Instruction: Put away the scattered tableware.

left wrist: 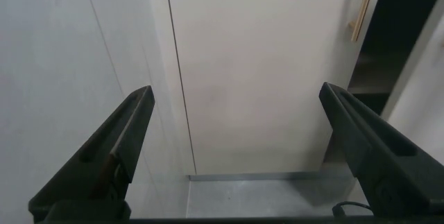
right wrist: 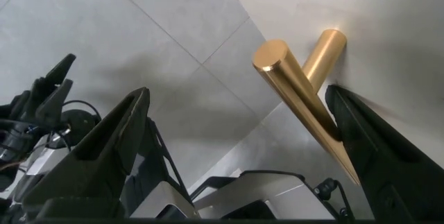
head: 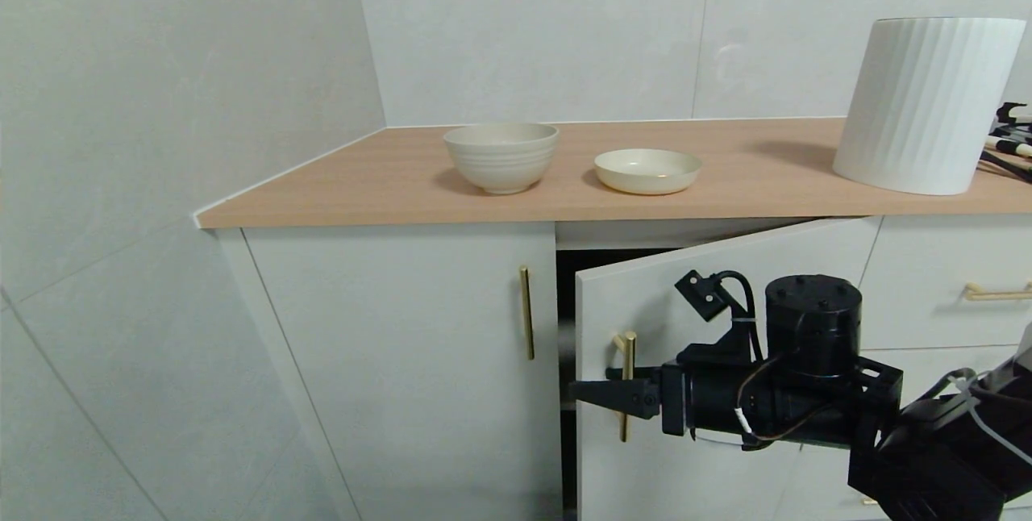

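A cream ribbed bowl (head: 501, 156) and a shallow, pale-yellow dish (head: 647, 170) sat side by side, apart, on the wooden countertop (head: 766, 174) above the cabinet. The bowl was the deeper of the two, round-bellied, with faint horizontal ridges under its rim. The dish was low and smooth, glossy inside. Both stood upright and looked empty.

Farther along the counter, towards the robot's right, stood a tall white fluted container (head: 927, 102), with dark-handled utensils (head: 1012, 146) lying just beyond it at the edge of the head view.

Below, the left cabinet door (head: 403, 343) was closed, its brass handle (head: 526, 313) vertical. The right cabinet door (head: 726, 279) hung ajar, a dark gap showing between the two.

The right gripper (head: 588, 393) was level with the ajar door's brass bar handle (head: 625, 384) — in the right wrist view its jaws (right wrist: 237, 91) were spread wide, and the handle (right wrist: 305, 92) ran down beside one finger. It was not clear whether the two touched.

The left gripper (left wrist: 237, 89) also stood wide and held nothing, pointed at the closed door's lower part and the floor — well below the tableware.
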### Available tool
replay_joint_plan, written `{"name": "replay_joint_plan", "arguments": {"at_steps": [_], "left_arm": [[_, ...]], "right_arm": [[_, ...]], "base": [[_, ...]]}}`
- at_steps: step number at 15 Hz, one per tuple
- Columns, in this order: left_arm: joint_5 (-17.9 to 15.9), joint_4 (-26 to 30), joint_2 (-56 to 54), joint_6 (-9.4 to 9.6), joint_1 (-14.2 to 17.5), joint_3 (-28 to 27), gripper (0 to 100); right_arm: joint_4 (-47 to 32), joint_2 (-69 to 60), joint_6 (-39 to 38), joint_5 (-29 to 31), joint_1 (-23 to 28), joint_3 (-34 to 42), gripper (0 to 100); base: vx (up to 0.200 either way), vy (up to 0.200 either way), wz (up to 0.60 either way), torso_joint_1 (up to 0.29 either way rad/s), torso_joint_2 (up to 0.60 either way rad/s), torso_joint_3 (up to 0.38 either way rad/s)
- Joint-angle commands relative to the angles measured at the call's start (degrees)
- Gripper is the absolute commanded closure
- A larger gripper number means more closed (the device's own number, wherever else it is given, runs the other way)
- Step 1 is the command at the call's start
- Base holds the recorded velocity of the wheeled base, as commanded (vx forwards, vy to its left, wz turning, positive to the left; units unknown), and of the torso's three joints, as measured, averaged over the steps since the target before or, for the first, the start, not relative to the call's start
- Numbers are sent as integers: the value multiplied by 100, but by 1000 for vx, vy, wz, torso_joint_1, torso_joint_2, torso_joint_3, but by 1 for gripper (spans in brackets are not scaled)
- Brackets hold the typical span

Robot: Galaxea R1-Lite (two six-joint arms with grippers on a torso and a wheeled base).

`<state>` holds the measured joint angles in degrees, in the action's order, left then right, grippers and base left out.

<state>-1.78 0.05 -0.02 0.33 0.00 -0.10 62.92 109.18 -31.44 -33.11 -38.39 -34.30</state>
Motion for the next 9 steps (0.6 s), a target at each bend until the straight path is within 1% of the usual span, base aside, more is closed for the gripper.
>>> {"name": "replay_joint_plan", "arguments": {"at_steps": [1,2,3,4,5,6,7,8,9], "left_arm": [[-59,-102,2,-59,0,-87,0],[-428,-49,11,-323,-9,-605,0],[-982,250,213,-543,-35,-1186,0],[-1553,672,644,-727,-53,-1862,0],[-1597,707,688,-736,-53,-1906,0],[-2810,1199,2094,-991,-53,-2820,0],[-3250,1182,2622,-1000,-53,-3022,0],[-3865,1023,3518,-1000,-53,-3330,0],[-4348,786,4458,-947,-88,-3620,0]], "right_arm": [[45,-55,-3,-55,-2,-6,0],[107,-72,6,-55,-11,11,0],[168,-90,6,-55,-20,29,0],[186,-90,15,-55,-72,47,0],[186,-90,15,-55,-72,47,0],[186,-90,15,-55,-81,64,0],[186,-90,15,-55,-90,73,0],[186,-90,15,-64,-90,108,0],[186,-90,15,-73,-143,126,0]], "base": [[0,0,0,0,0,0],[0,0,0,0,0,0],[0,0,0,0,0,0],[0,0,0,0,0,0],[0,0,0,0,0,0],[0,0,0,0,0,0],[0,0,0,0,0,0],[0,0,0,0,0,0],[0,0,0,0,0,0]]}}
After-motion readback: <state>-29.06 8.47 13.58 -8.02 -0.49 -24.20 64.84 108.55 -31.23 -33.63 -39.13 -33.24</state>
